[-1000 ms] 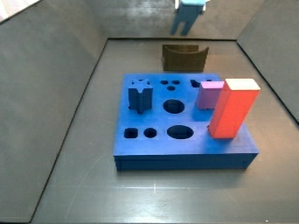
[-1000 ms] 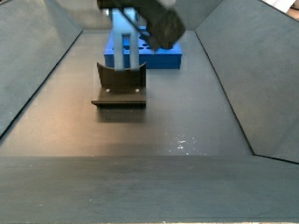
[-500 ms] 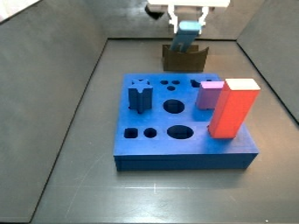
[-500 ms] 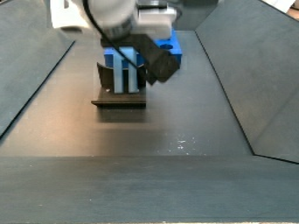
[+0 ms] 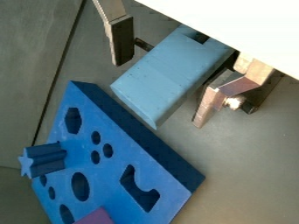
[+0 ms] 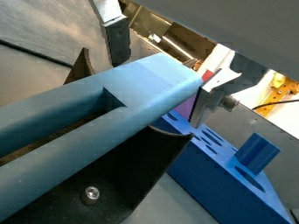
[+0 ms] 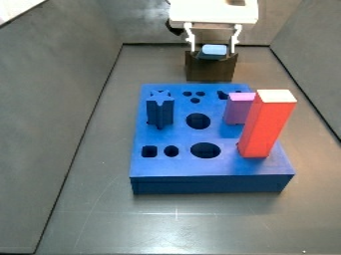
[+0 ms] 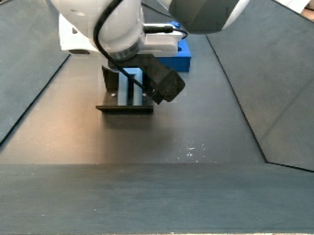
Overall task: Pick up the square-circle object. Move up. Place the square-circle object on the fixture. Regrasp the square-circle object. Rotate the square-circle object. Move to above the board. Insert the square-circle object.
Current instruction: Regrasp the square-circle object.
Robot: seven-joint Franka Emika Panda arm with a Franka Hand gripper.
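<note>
The square-circle object (image 5: 163,74), a light grey-blue bar, lies in the curved hollow of the dark fixture (image 6: 140,171); in a side view it shows at the fixture's top (image 7: 213,49). My gripper (image 5: 163,87) straddles it, open. In a wrist view one finger pad (image 5: 121,39) stands clear of the bar with floor showing between; the other finger (image 5: 214,98) sits close beside it. In both side views the gripper (image 7: 213,56) (image 8: 132,87) hangs low over the fixture (image 7: 209,68) (image 8: 125,106). The blue board (image 7: 180,137) lies in front of the fixture.
On the board stand a tall red block (image 7: 266,125), a small pink block (image 7: 240,107) and a dark blue star-shaped piece (image 7: 160,108). Grey walls slope up around the floor. The board (image 8: 178,57) is partly hidden behind the arm.
The gripper has come down from above with the bar and set it in the fixture's hollow. Its fingers now stand apart from the bar.
</note>
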